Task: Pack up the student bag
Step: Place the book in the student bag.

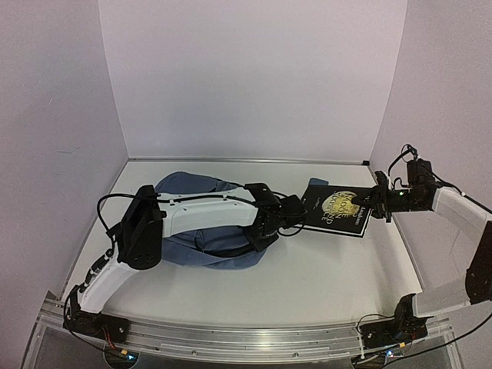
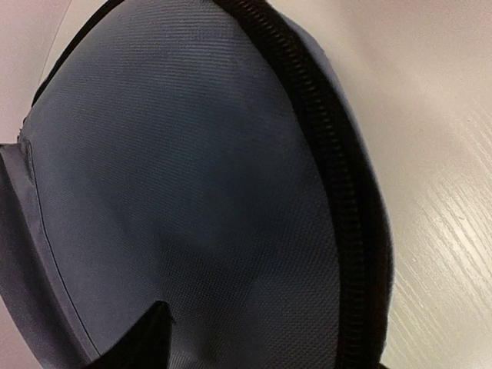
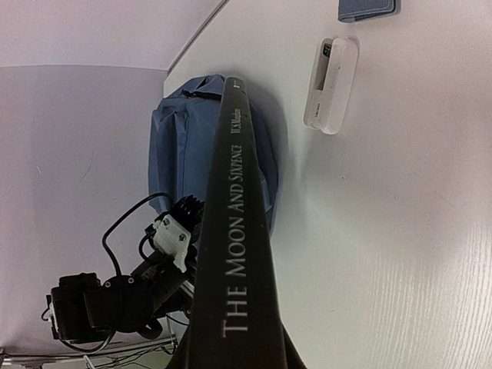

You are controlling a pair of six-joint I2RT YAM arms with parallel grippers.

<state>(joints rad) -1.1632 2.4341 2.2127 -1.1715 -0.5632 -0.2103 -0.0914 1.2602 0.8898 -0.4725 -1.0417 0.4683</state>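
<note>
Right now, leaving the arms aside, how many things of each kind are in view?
Slate-blue student bag: 1
Black book: 1
White oblong case: 1
Blue item, cut off at the edge of the right wrist view, kind unclear: 1
Total: 4

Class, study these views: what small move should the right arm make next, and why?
Probably ease the black book leftward toward the student bag. The right end effector grips the book's right edge, the left end effector sits at the bag's edge beside it, and the book is outside the bag.
</note>
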